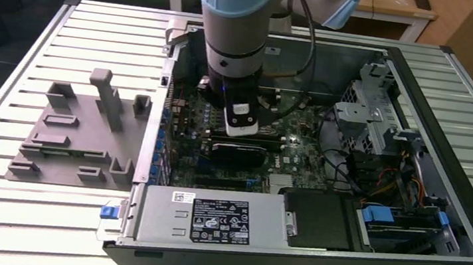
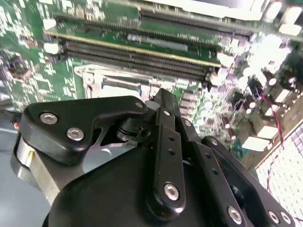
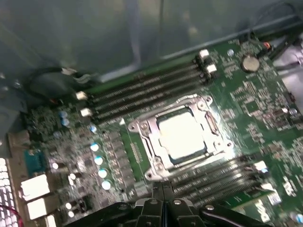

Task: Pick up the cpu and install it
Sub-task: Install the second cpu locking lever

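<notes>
Green motherboard, pale square cpu in its socket, pincer closed, empty.

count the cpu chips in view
1: the cpu lies inside the motherboard socket frame, between two banks of memory slots, just ahead of the gripper. Others could be hidden behind the arm.

The exterior view looks down from high and well back over the open computer case on the slatted table. Both wrist views look closely onto the motherboard inside, sharing its memory slots.
</notes>
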Tool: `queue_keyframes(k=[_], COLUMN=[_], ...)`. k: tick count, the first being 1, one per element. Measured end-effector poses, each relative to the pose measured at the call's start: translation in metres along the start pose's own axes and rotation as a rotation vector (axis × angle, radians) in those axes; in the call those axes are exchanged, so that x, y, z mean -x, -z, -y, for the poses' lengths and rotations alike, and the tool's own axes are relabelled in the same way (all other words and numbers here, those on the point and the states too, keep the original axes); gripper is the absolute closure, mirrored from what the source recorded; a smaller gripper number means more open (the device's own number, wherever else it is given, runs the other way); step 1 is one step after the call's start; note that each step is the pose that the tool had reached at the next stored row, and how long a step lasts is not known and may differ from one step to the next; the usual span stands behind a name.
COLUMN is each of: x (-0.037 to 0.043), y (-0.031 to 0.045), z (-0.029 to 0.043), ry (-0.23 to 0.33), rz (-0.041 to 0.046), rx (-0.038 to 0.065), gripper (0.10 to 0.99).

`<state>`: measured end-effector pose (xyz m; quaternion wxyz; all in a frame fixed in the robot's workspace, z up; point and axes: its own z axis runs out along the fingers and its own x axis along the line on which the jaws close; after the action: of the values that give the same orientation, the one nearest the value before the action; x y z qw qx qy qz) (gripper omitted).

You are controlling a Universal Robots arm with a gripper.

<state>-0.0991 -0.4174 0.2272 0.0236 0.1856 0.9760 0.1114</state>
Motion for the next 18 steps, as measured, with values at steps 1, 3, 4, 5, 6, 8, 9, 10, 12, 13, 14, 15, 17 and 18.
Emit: queue_keyframes(k=[1, 3, 4, 5, 6, 8, 9, 10, 12, 13, 14, 15, 17, 18], x=[0.0011, 0.0030, 0.0035, 0.0038, 0.0039, 0.0041, 0.0045, 0.0052, 0.0064, 0.0070, 0.0076, 0.0081, 0.0086, 0.0085], y=[-0.0001, -0.0005, -0.0009, -0.0014, -0.0020, -0.0033, -0.0040, -0.0045, -0.0055, -0.0060, -0.0067, -0.0074, -0.0088, -0.0097], z=[-0.0004, -0.0022, -0.0038, -0.0059, -0.0083, -0.0136, -0.0159, -0.0173, -0.0195, -0.0206, -0.0219, -0.0233, -0.0270, -0.0296], ry=[-0.002, -0.004, -0.004, -0.004, -0.004, -0.004, -0.003, -0.003, -0.003, -0.002, -0.001, -0.001, 0.001, 0.001], rz=[0.0043, 0.0092, 0.0102, 0.0107, 0.0111, 0.0120, 0.0129, 0.0145, 0.0188, 0.0214, 0.0241, 0.0269, 0.0320, 0.0339], rx=[-0.010, -0.021, -0.023, -0.024, -0.026, -0.028, -0.030, -0.034, -0.045, -0.052, -0.059, -0.066, -0.080, -0.086], gripper=[0.980, 0.980, 0.980, 0.980, 0.980, 0.980, 0.980, 0.980, 0.980, 0.980, 0.980, 0.980, 0.980, 0.980])
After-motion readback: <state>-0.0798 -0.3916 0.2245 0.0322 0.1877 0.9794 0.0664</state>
